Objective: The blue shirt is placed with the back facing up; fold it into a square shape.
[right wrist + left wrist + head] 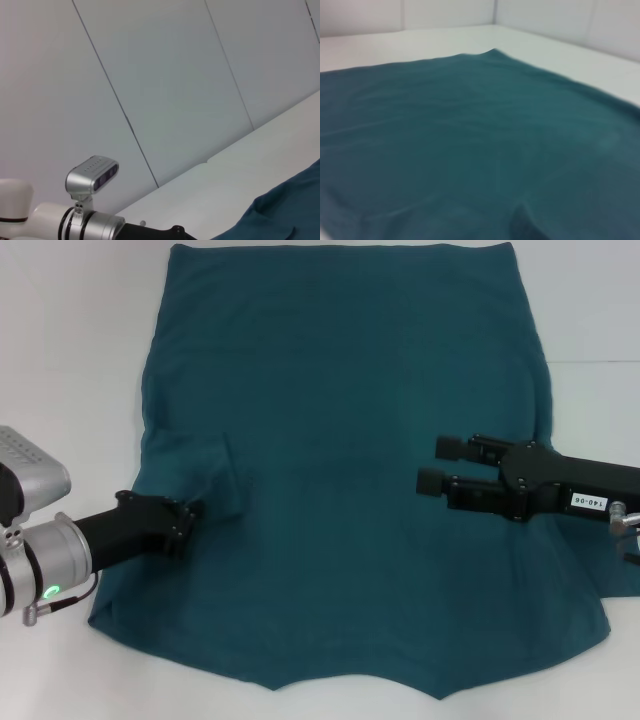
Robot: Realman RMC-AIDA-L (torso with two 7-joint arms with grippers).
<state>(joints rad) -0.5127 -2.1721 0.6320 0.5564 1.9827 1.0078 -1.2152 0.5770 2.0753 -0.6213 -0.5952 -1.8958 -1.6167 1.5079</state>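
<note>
Nearest the head camera, the neckline and shoulder edge of the blue shirt [340, 540] lies on a white table [70, 360], the cloth spread flat and reaching to the far side. At the shirt's left edge, the left gripper [195, 510] sits low against the cloth, where a small fold of fabric rises just beyond its tip; whether its fingers grip that fold cannot be told, as they are hidden. On the right, the right gripper [437, 465] hangs over the shirt's right half, pointing toward the middle, its two fingers parted with nothing between them. From the left wrist camera, teal cloth [470, 150] fills most of the view.
</note>
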